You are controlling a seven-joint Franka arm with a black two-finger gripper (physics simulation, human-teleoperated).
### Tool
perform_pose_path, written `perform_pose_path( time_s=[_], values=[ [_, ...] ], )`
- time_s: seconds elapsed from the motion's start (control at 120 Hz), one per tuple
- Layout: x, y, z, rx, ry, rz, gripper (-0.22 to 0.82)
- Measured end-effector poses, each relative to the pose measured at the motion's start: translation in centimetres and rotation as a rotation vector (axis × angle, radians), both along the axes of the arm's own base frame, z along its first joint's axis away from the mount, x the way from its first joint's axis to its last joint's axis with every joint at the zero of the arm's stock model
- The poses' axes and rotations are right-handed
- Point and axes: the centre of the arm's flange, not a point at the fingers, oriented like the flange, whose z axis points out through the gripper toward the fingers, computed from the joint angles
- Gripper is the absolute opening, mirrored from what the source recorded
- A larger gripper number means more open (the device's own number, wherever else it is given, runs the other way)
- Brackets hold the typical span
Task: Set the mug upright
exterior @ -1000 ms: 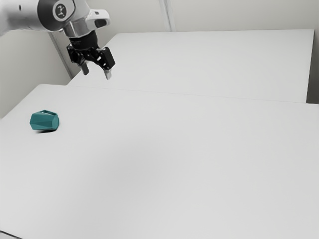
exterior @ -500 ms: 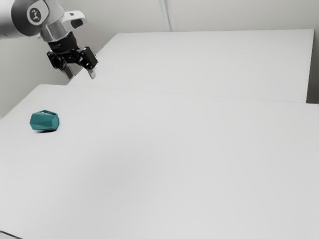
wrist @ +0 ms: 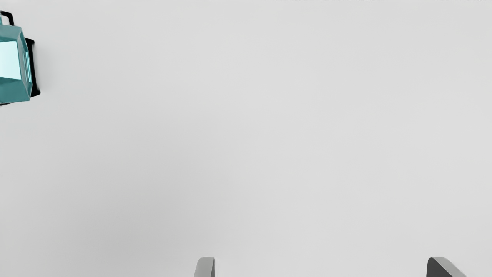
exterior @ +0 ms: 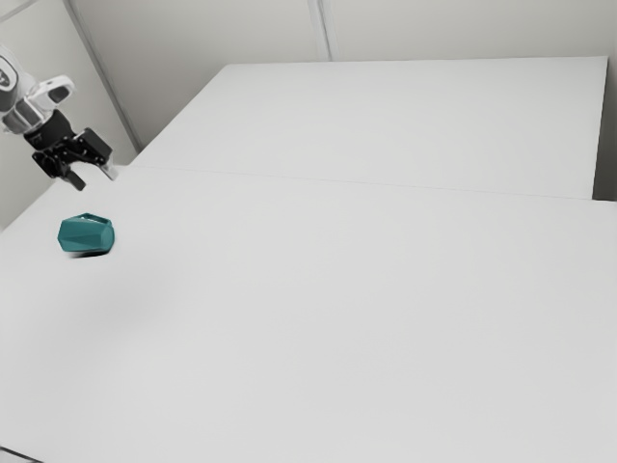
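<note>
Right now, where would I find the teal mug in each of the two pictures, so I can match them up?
Exterior view: the mug lies on its side on the white table, near the exterior view's left edge, below the gripper.
Wrist view: its shiny faceted side shows, cut off by the picture's edge, outside the gap between the fingers.
Shared landmark: the gripper's two open fingers.

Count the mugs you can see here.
1. The teal mug lies on its side on the white table, toward the exterior view's left, with the open gripper hovering nearby.
</note>
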Motion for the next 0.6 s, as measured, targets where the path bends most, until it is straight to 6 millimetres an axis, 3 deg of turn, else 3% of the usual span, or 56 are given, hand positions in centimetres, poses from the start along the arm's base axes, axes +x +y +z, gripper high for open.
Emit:
perform_pose_path(
  time_s=[0.283,0.508,0.6],
  values=[
    [0.3,12.2,-6.7,-0.048,-0.069,-0.088,0.60],
    [-0.1,19.2,-11.0,-0.075,-0.150,-0.146,0.60],
    [0.2,21.0,-12.3,-0.082,-0.185,-0.176,0.60]
  ],
)
